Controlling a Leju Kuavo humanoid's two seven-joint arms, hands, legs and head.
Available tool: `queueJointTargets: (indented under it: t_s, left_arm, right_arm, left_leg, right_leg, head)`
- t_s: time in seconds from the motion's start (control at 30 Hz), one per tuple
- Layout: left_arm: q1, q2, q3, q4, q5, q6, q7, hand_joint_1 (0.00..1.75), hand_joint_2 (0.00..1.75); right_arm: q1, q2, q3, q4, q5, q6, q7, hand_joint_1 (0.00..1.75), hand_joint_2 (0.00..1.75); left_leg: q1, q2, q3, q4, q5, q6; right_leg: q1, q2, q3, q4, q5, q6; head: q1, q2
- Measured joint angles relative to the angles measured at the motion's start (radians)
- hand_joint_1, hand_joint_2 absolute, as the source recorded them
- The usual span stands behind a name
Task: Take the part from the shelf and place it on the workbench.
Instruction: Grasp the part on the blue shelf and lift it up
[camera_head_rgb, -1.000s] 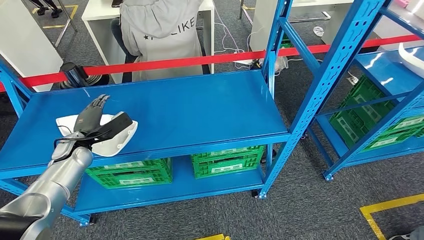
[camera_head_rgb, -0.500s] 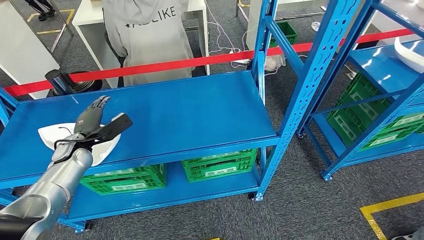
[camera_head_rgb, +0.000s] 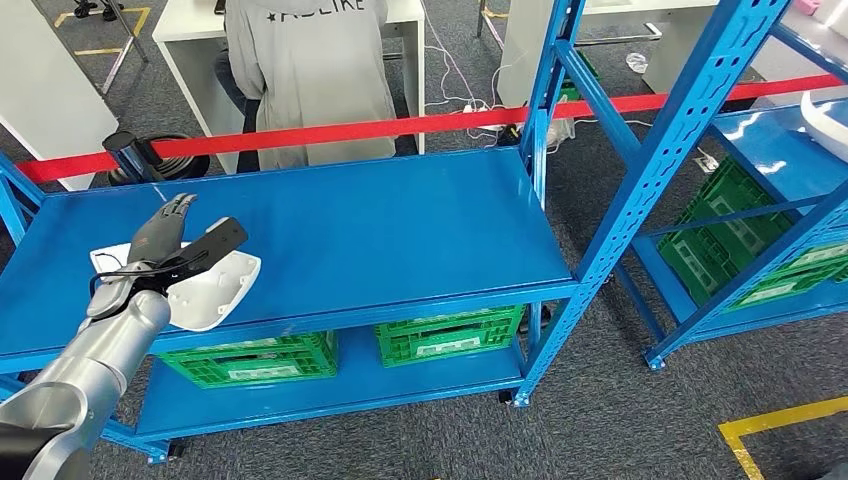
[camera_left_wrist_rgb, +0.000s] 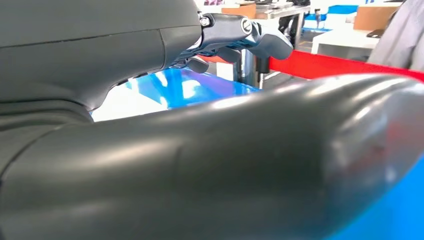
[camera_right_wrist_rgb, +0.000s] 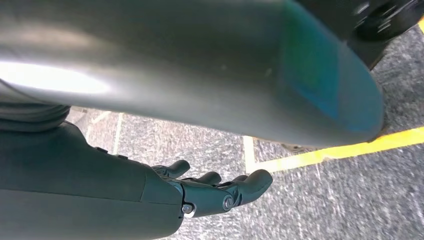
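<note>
Part (camera_head_rgb: 205, 290), white and curved, lies at the lower left of the head view on the blue tabletop (camera_head_rgb: 400, 225), near its front edge. Left hand (camera_head_rgb: 165, 250) rests over it, fingers (camera_head_rgb: 172, 212) close together, thumb stretched across it. Right hand (camera_right_wrist_rgb: 220, 190) hangs empty above the floor, its fingers loosely apart.

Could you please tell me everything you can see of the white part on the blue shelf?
The white part is a smooth, curved shell that looks like moulded plastic, with a rounded outline. It lies on the top level of the blue shelf, near its front left corner, with its front edge reaching the shelf's front lip. The left hand is over it, thumb stretched across its top and fingers pointing toward the back; whether it is gripped or lifted is unclear. The hand hides its middle.
</note>
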Motion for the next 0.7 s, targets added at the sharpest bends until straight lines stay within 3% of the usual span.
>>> queueJointTargets:
  t_s: [0.07, 0.1, 0.2, 0.47, 0.7]
  left_arm:
    - [-0.003, 0.013, 0.000, 0.003, -0.002, -0.011, 0.008, 0.00, 0.00]
    - [-0.005, 0.020, 0.001, 0.004, -0.003, -0.017, 0.010, 0.00, 0.00]
    - [-0.006, 0.037, 0.002, 0.011, -0.007, -0.037, 0.011, 0.00, 0.00]
    - [-0.005, 0.068, 0.002, 0.024, -0.027, -0.074, 0.003, 0.00, 0.00]
    - [-0.001, 0.079, 0.002, 0.025, -0.035, -0.112, -0.039, 0.00, 0.00]
  right_arm:
    - [-0.002, -0.002, 0.000, 0.000, 0.001, 0.000, 0.000, 0.00, 0.00]
    - [-0.002, -0.002, 0.000, 0.000, 0.001, 0.000, 0.000, 0.00, 0.00]
    - [-0.001, -0.002, -0.001, 0.000, 0.002, 0.000, 0.000, 0.00, 0.00]
    - [-0.001, -0.002, -0.008, 0.000, 0.004, 0.002, 0.001, 0.00, 0.00]
    - [-0.001, -0.002, -0.011, 0.000, 0.003, 0.002, 0.001, 0.00, 0.00]
  left_leg:
    - [-0.003, -0.001, -0.001, 0.009, -0.009, -0.011]
    - [-0.006, -0.001, -0.002, 0.012, -0.013, -0.011]
    - [-0.009, -0.001, 0.002, 0.008, -0.014, -0.003]
    - [-0.008, 0.000, 0.010, -0.009, -0.007, -0.027]
    - [-0.008, 0.000, 0.010, -0.008, -0.007, -0.030]
  right_leg:
    - [0.001, 0.000, 0.054, -0.109, 0.036, -0.007]
    - [0.001, 0.001, 0.064, -0.130, 0.037, -0.011]
    - [0.002, 0.003, 0.067, -0.134, 0.037, -0.017]
    - [0.005, 0.004, 0.068, -0.133, 0.034, -0.030]
    - [0.004, 0.004, 0.070, -0.134, 0.035, -0.031]
  head:
    - [0.000, 0.000]
    - [0.000, 0.000]
    - [-0.002, 0.000]
    - [-0.002, 0.000]
    - [-0.001, 0.000]
